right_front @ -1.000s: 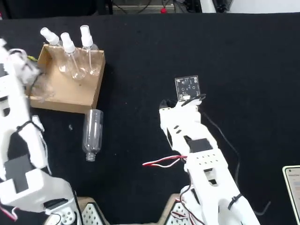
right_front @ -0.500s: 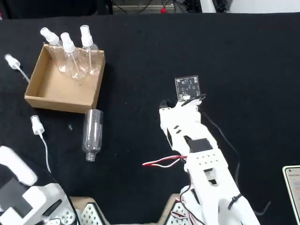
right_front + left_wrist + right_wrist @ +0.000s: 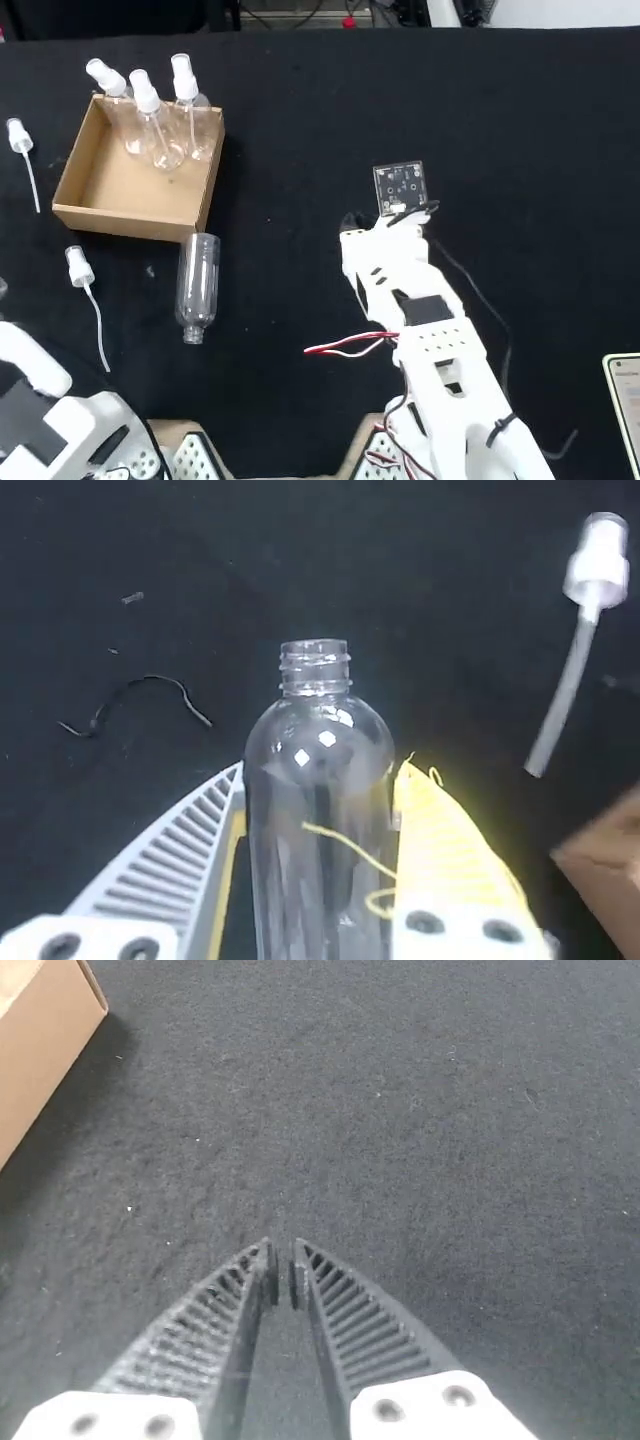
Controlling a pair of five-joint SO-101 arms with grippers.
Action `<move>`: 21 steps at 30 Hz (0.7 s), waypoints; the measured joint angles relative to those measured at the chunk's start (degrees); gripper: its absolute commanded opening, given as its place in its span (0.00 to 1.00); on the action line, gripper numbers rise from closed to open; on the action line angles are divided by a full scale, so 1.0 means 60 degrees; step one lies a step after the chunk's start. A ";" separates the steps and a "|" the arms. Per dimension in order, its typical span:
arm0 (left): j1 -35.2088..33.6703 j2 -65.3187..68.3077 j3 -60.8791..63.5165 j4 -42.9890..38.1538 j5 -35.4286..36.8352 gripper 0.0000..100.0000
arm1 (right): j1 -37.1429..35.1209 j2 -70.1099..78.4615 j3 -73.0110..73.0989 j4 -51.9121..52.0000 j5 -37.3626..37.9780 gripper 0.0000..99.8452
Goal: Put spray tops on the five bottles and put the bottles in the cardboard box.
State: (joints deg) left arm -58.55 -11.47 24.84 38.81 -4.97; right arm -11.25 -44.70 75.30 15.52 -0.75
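My left gripper (image 3: 320,768) is shut on a clear uncapped bottle (image 3: 318,780), its threaded neck pointing away from the wrist. A loose spray top (image 3: 595,570) with its tube lies beyond it on the black cloth. The cardboard box (image 3: 75,185) stands at the far left and holds three bottles (image 3: 160,135) with spray tops on. Another uncapped bottle (image 3: 197,285) lies on its side just in front of the box. One loose spray top lies left of the box, another in front of its near left corner. My right gripper (image 3: 280,1272) is shut on nothing, low over the cloth mid-table.
The left arm's base (image 3: 45,415) sits at the near left corner, the right arm (image 3: 420,330) runs from the near edge to mid-table. A small circuit board (image 3: 400,187) is mounted on the right gripper. The box's corner (image 3: 40,1030) shows in the right wrist view.
The left arm has drawn back from beside the box toward the near left corner, carrying its bottle. The farther loose spray top has turned slightly. The right arm has not moved.
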 measured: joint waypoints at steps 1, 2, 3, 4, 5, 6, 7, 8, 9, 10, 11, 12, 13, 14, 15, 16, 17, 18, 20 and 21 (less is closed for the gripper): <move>-0.0029 0.0000 0.0542 -0.0806 0.0000 0.15 | 0.0000 0.0000 0.0000 0.0000 0.0000 0.03; -0.0029 0.0000 0.1114 -0.1656 -0.0044 0.15 | 0.0000 0.0000 0.0000 0.0000 0.0000 0.03; 0.0000 0.0000 0.1744 -0.2564 -0.0278 0.15 | 0.0000 0.0000 0.0000 0.0000 0.0000 0.03; 0.0044 -0.0088 0.2388 -0.3487 -0.0440 0.15 | 0.0000 0.0000 0.0000 0.0000 0.0000 0.03; 0.0044 -0.0249 0.3092 -0.4410 -0.0557 0.15 | 0.0000 0.0000 0.0000 0.0000 0.0000 0.03; 0.0029 -0.0484 0.3795 -0.5319 -0.0630 0.15 | 0.0000 0.0000 0.0000 0.0000 0.0000 0.03; -0.0015 -0.0791 0.4527 -0.6154 -0.0674 0.15 | 0.0000 0.0000 0.0000 0.0000 0.0000 0.03; -0.0029 -0.1143 0.5158 -0.6945 -0.0674 0.15 | 0.0000 0.0000 0.0000 0.0000 0.0000 0.03; -0.0015 -0.1538 0.5758 -0.7634 -0.0674 0.15 | 0.0000 0.0000 0.0000 0.0000 0.0000 0.03; 0.0015 -0.1993 0.6344 -0.8147 -0.0674 0.15 | 0.0000 0.0000 0.0000 0.0000 0.0000 0.03; 0.0059 -0.2476 0.6828 -0.8527 -0.0674 0.15 | 0.0000 0.0000 0.0000 0.0000 0.0000 0.03; 0.0088 -0.2974 0.7297 -0.8733 -0.0674 0.15 | 0.0000 0.0000 0.0000 0.0000 0.0000 0.03; 0.0161 -0.3487 0.7707 -0.8850 -0.0674 0.15 | 0.0000 0.0000 0.0000 0.0000 0.0000 0.03; 0.0264 -0.4015 0.8088 -0.8938 -0.0674 0.15 | 0.0000 0.0000 0.0000 0.0000 0.0000 0.03; 0.0381 -0.4557 0.8454 -0.8996 -0.0645 0.15 | 0.0000 0.0000 0.0000 0.0000 0.0000 0.03; 0.0484 -0.5114 0.8791 -0.9040 -0.0513 0.15 | 0.0000 0.0000 0.0000 0.0000 0.0000 0.03; 0.0571 -0.5626 0.9158 -0.9084 -0.0366 0.15 | 0.0000 0.0000 0.0000 0.0000 0.0000 0.03; 0.0615 -0.6125 0.9495 -0.9114 -0.0249 0.15 | 0.0000 0.0000 0.0000 0.0000 0.0000 0.03; 0.0806 -0.7062 1.0286 -0.9377 -0.0103 0.15 | 0.0000 0.0000 0.0000 0.0000 0.0000 0.03; 0.0967 -0.7473 1.0696 -0.9553 -0.0088 0.15 | 0.0000 0.0000 0.0000 0.0000 0.0000 0.03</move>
State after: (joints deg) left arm -52.75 -56.31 89.01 -18.51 -5.49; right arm -11.25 -44.70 75.30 15.52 -0.75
